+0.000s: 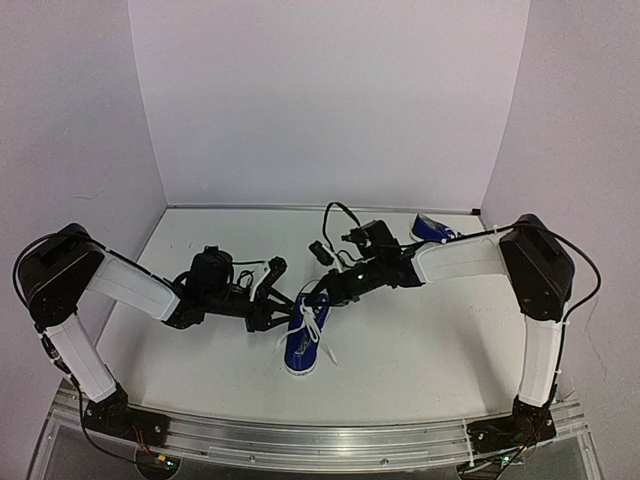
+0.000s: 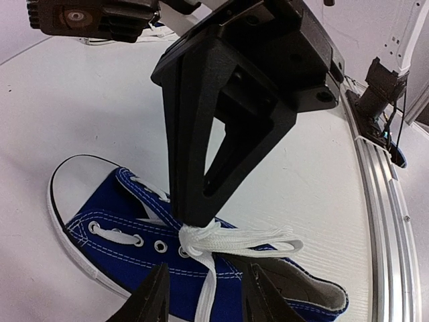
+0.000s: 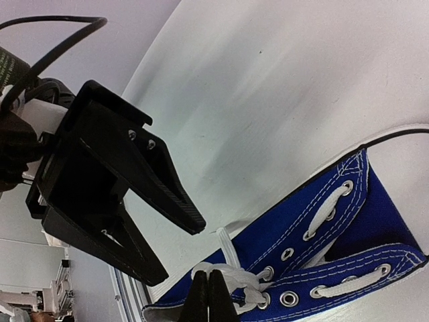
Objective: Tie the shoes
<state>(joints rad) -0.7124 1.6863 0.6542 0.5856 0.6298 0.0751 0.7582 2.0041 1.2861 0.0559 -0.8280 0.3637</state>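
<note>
One blue sneaker [image 1: 301,343] with white laces lies at the table's middle, toe toward the near edge. The second sneaker [image 1: 432,229] lies at the back right, behind the right arm. My right gripper [image 1: 308,298] is shut on the white lace at the knot over the sneaker's tongue [image 3: 208,276]. In the left wrist view it [image 2: 196,221] pinches the knot, and a flat lace loop [image 2: 268,240] sticks out to the right. My left gripper [image 2: 208,272] is open just left of the knot, its jaws on either side of a hanging lace end [image 2: 204,295]. It holds nothing.
The blue sneaker [image 2: 114,245] fills the lower part of the left wrist view. The aluminium rail [image 1: 320,432] runs along the near table edge. White walls close the back and sides. Cables [image 1: 338,215] hang from the right arm above the table.
</note>
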